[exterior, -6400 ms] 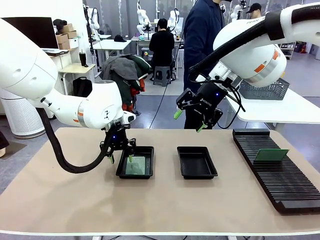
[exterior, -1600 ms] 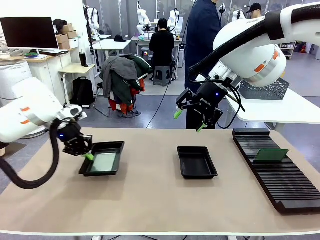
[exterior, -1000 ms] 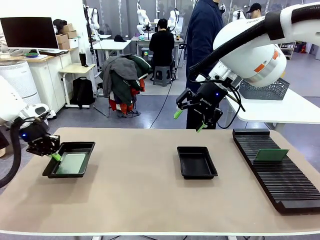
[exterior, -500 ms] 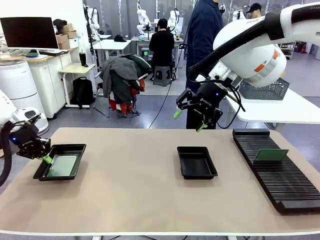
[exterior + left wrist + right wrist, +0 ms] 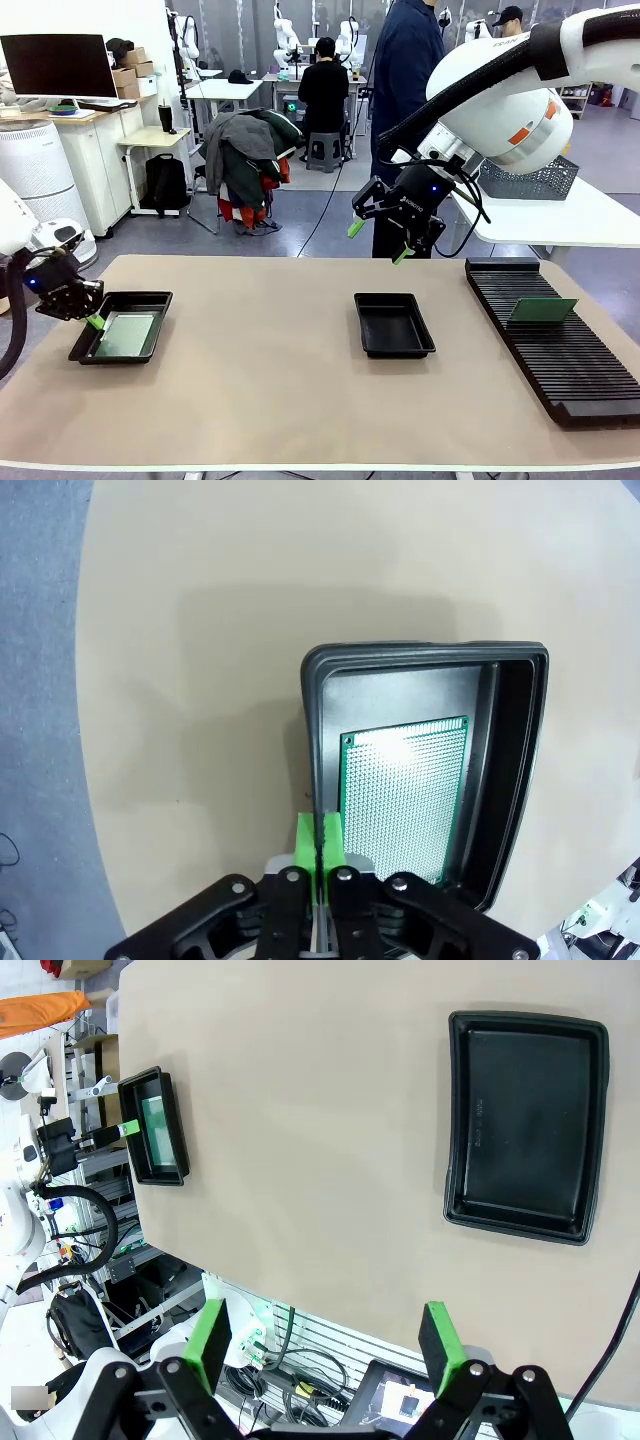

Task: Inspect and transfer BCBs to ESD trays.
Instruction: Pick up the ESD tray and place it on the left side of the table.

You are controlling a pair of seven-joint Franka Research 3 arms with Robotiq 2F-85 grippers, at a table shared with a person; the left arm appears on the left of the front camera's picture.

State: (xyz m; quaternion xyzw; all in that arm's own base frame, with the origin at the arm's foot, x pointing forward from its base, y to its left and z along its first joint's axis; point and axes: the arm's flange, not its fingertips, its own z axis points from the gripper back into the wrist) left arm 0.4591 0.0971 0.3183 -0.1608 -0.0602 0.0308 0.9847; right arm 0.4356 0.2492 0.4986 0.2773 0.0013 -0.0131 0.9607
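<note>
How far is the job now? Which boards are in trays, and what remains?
Done: one green circuit board lies flat in the left ESD tray. In hand: the left tool is shut on that tray's rim, near the left end of the table. Left: the middle ESD tray is empty, a second circuit board stands in the slotted rack, and the right tool hangs open above the table.

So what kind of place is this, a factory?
Probably a robotics lab: a green circuit board lies in a black tray, a slotted rack holds a second board, and a monitor sits behind.
</note>
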